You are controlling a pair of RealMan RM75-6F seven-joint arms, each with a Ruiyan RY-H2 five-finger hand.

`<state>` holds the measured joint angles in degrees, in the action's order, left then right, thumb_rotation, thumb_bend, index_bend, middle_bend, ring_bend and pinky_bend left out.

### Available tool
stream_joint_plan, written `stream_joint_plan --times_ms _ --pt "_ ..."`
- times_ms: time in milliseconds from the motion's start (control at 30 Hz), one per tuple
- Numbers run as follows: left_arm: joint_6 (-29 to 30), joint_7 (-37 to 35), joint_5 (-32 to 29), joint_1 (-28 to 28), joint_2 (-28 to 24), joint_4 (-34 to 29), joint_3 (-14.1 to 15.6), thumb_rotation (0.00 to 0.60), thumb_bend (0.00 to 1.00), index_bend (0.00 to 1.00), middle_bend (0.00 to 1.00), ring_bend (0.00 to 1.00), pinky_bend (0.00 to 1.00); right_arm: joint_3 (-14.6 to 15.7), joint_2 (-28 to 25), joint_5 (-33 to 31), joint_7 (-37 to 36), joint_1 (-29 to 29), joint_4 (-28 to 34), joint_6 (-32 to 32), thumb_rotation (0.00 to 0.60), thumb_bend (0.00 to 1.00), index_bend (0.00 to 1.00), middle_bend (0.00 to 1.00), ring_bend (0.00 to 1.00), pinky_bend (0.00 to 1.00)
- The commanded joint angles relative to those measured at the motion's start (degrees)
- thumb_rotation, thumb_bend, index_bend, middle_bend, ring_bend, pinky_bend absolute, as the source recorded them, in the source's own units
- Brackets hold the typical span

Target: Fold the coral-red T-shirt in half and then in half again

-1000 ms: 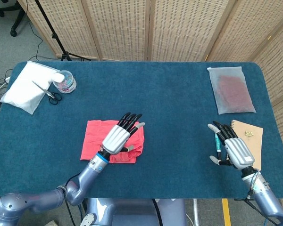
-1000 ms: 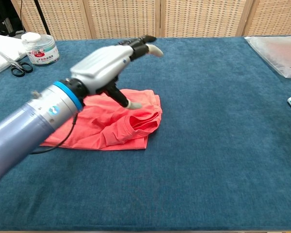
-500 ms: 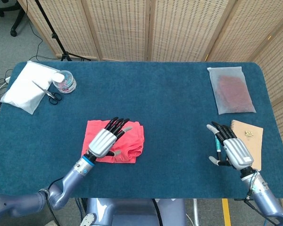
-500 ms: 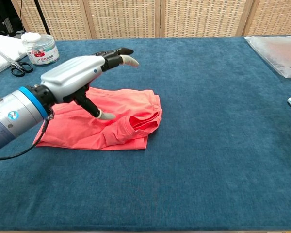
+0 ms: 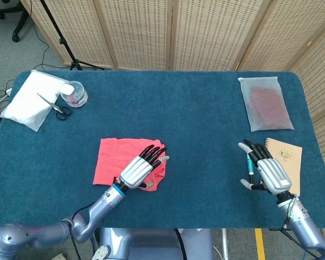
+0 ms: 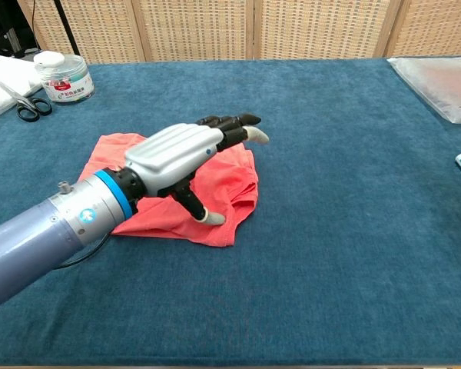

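A: Since the earlier frame the left robot hand (image 5: 139, 170) has shifted toward the near right corner of the coral-red T-shirt (image 5: 109, 160); before, it sat further left over the cloth.

B: How does that hand lie?

A: Palm down, fingers (image 6: 232, 123) stretched out and apart, holding nothing; in the chest view the thumb tip seems to touch the shirt's front edge.

B: And the right robot hand (image 5: 264, 171)?

A: Hardly moved. It is spread wide and empty, raised over the table's near right, right beside a green pen (image 5: 250, 165) and a brown notebook (image 5: 290, 160).

B: Where is the shirt?

A: Folded into a rough square on the blue table (image 5: 195, 124), left of the middle.

B: Anything else?

A: A frosted bag (image 5: 264, 103) far right; a white cloth (image 5: 29, 99), scissors (image 5: 57, 108) and a small tub (image 5: 74, 93) far left.
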<state>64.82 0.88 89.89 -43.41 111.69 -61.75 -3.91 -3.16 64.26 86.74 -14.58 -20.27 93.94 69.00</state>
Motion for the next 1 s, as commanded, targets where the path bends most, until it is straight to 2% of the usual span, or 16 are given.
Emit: stream_joint_plan --times_ms 33,200,467,600,767,1000 --pt "-0.98 0.38 -0.68 -0.14 1.16 1.07 -0.13 0.600 0.12 0.00 0.00 0.00 0.00 0.01 -0.05 0.00 -0.10 -0.01 -0.04 -0.02 0.600 0.26 0.00 0.00 0.00 0.00" --pt "-0.30 -0.31 -0.58 0.16 0.94 0.85 -0.29 0.600 0.12 0.00 0.00 0.00 0.00 0.06 -0.15 0.13 -0.24 0.10 0.03 0.17 0.600 0.26 0.00 0.00 0.00 0.00" --pt "3.77 -2.17 0.18 1.55 -4.50 -4.44 -1.51 0.600 0.12 0.00 0.00 0.00 0.00 0.17 -0.18 0.48 -0.17 0.20 0.14 0.47 0.600 0.26 0.00 0.00 0.00 0.00" --pt "5.31 -2.81 -0.01 2.78 -8.93 -7.84 -1.86 0.600 0.11 0.00 0.00 0.00 0.00 0.27 -0.17 0.63 -0.03 0.24 0.26 0.53 0.600 0.26 0.00 0.00 0.00 0.00" --pt "7.29 -1.98 -1.78 5.67 -15.79 -11.86 -2.15 0.600 0.00 0.00 0.00 0.00 0.00 0.34 -0.18 0.84 0.12 0.33 0.41 0.76 0.600 0.26 0.00 0.00 0.00 0.00" --pt "10.50 -1.48 -6.57 12.60 -28.30 -19.51 -1.46 0.600 0.00 0.00 0.00 0.00 0.00 0.45 -0.19 1.52 0.26 0.62 0.68 1.65 0.600 0.25 0.00 0.00 0.00 0.00"
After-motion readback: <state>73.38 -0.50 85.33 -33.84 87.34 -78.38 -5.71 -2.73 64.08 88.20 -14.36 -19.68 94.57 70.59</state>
